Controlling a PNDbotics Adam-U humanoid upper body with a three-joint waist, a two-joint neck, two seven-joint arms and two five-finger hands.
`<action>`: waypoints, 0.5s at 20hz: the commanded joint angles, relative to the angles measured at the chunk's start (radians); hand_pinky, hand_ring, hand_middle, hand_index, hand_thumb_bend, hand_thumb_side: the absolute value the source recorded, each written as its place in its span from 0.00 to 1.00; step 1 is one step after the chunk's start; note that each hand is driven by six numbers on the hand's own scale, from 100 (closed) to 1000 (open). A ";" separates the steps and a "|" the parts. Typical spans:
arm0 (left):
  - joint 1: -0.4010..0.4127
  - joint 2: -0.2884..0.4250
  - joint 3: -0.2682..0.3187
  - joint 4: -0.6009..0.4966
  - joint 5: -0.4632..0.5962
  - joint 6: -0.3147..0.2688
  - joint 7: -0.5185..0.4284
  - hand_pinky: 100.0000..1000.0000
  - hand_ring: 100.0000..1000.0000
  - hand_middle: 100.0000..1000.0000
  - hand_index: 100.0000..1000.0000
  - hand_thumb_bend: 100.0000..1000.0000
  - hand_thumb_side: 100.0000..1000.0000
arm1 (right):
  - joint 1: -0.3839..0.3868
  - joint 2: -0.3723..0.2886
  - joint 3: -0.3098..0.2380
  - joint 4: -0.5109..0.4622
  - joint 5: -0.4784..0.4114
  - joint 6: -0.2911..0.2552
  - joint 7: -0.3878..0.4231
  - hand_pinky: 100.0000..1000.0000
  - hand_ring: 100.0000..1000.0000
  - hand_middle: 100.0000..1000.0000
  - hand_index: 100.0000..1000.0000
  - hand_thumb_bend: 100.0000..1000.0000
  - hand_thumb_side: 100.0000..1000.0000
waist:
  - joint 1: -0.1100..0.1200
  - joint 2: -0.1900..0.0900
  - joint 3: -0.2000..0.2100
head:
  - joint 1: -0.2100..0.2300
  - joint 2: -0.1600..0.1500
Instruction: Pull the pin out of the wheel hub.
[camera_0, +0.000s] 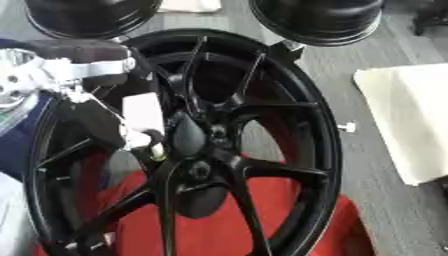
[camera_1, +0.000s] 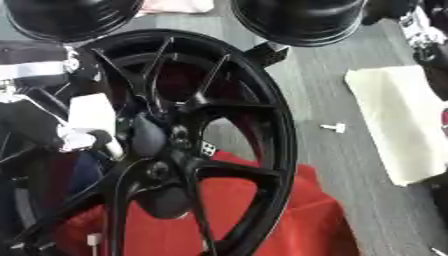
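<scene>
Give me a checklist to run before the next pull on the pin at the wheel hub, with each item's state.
1. Left hand at the hub: ok, its fingers are at the centre.
2. Fingers closed on the pin: cannot tell, only a small yellowish bit shows below the fingers.
3. Wheel supported: ok, it lies over the red cloth.
4. Right hand: not ok, only partly in view.
5. Loose white piece on the floor: ok, apart from the wheel.

Soft even daylight (slightly blurred throughout)
</scene>
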 joint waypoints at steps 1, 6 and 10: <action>-0.026 0.031 0.018 -0.028 -0.009 0.128 -0.123 0.77 0.74 0.62 0.54 0.19 0.18 | -0.007 -0.018 -0.013 -0.007 -0.007 0.001 -0.004 0.76 0.55 0.49 0.63 0.00 0.49 | -0.004 -0.021 0.000 | 0.002 -0.011; -0.025 0.043 0.020 -0.049 -0.003 0.138 -0.142 0.76 0.71 0.57 0.40 0.01 0.00 | -0.004 -0.015 -0.015 -0.007 -0.007 0.002 -0.008 0.76 0.55 0.49 0.63 0.00 0.49 | -0.005 -0.022 0.001 | 0.003 -0.011; -0.030 0.057 0.044 -0.087 0.002 0.140 -0.142 0.75 0.70 0.56 0.35 0.00 0.02 | -0.002 -0.016 -0.015 -0.006 -0.007 0.002 -0.010 0.76 0.55 0.49 0.63 0.00 0.49 | -0.005 -0.024 0.001 | 0.005 -0.012</action>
